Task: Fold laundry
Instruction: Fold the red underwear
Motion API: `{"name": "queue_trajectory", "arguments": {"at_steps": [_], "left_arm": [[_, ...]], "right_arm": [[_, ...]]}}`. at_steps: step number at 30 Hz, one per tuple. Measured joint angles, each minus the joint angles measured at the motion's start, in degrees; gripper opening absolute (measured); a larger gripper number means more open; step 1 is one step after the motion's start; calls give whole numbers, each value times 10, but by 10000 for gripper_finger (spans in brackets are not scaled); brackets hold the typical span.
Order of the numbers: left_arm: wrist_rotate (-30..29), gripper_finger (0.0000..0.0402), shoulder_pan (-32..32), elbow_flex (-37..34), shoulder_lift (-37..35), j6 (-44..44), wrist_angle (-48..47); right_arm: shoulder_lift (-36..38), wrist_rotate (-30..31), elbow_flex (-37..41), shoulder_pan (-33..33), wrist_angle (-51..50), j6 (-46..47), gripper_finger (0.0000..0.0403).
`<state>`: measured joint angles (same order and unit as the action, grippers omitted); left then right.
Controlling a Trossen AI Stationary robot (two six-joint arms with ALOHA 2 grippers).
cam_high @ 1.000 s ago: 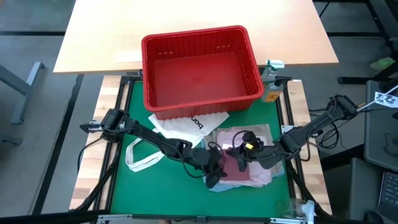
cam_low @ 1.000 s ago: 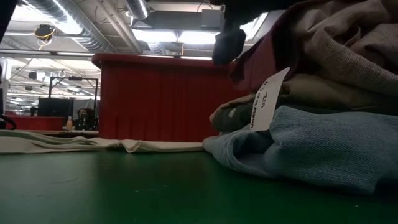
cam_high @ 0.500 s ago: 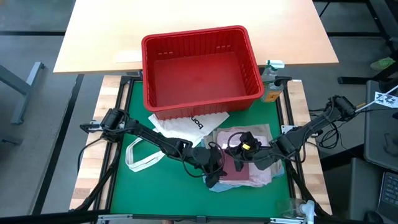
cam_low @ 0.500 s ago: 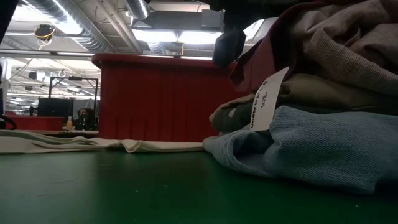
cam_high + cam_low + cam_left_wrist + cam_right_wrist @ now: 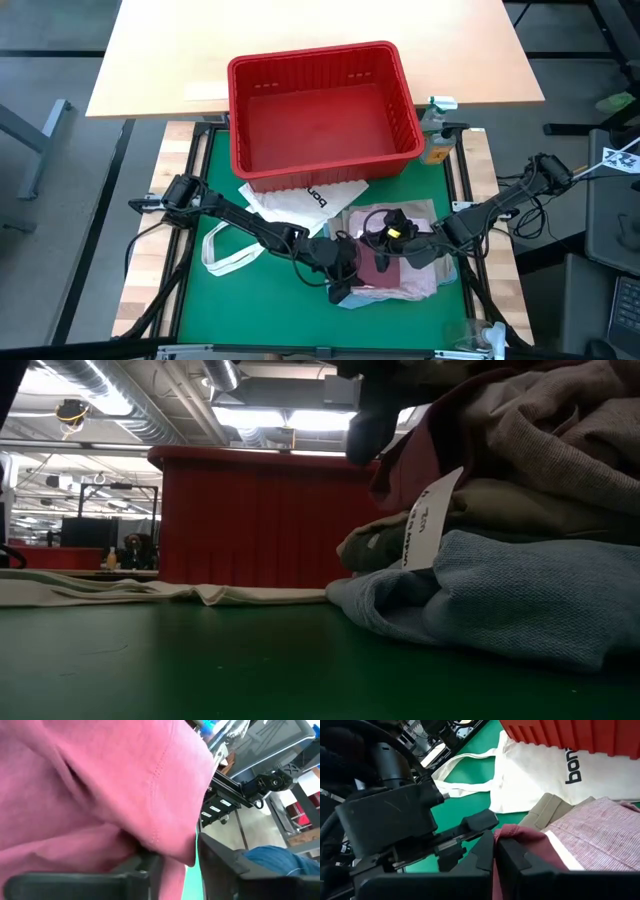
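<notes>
Laundry pile [image 5: 395, 262] — stacked on the green mat [image 5: 260, 310], toward the mat's right half, in front of the red basket [image 5: 320, 105]. Layers seen from above: mottled pink garment [image 5: 425, 275] spread widest, maroon garment [image 5: 378, 270] on top of it near the middle, beige-khaki piece [image 5: 352, 218] showing at the edge nearest the tote, light blue cloth [image 5: 345, 300] peeking out at the front edge. In the low view the light blue garment [image 5: 520, 595] lies at the bottom on the mat, a khaki-olive layer [image 5: 480, 510] above it with a white label [image 5: 425, 520] hanging down, and the mottled pink cloth [image 5: 560, 420] on top.

Left gripper [image 5: 340, 285] — at the pile's front left edge. Its wrist view is filled with the maroon cloth [image 5: 100, 785] draped over the fingers [image 5: 220, 862]; the fingers stand apart with the cloth's edge hanging between them (no clamp visible).

Right gripper [image 5: 385, 250] — over the middle of the pile, its fingers [image 5: 520, 862] pressed together on a fold of the maroon garment [image 5: 520, 837], the pink striped cloth [image 5: 600, 827] just beside it.

White tote bag [image 5: 300, 205] — flat on the mat between basket and pile, black lettering up, loop handles [image 5: 225, 255] trailing left.

Red basket — standing at the mat's far edge.
</notes>
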<state>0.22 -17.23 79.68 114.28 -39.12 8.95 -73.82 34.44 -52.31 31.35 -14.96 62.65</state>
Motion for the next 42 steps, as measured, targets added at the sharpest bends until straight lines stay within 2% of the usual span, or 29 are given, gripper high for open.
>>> {"name": "queue_trajectory", "arguments": {"at_steps": [5,10,14,19,27,34,39,42], "left_arm": [[0,132,0,0,0,21,0],[0,134,0,0,0,40,-5],[-1,128,2,0,-11,52,-38],[-6,119,4,1,-19,52,-88],[9,116,2,0,-19,52,-68],[51,116,7,0,-27,52,-62],[53,116,18,0,-65,53,-72],[52,116,26,0,-98,68,-110]], "right_arm": [[0,-11,0,0,0,-1,40],[0,-17,0,0,0,-1,99],[1,-31,0,0,-1,-2,125],[5,-45,0,0,-2,-39,131],[39,-48,0,0,1,-123,131],[72,-121,0,1,3,-139,131],[73,-157,0,2,2,-165,131],[73,-161,0,2,-3,-167,131]]}}
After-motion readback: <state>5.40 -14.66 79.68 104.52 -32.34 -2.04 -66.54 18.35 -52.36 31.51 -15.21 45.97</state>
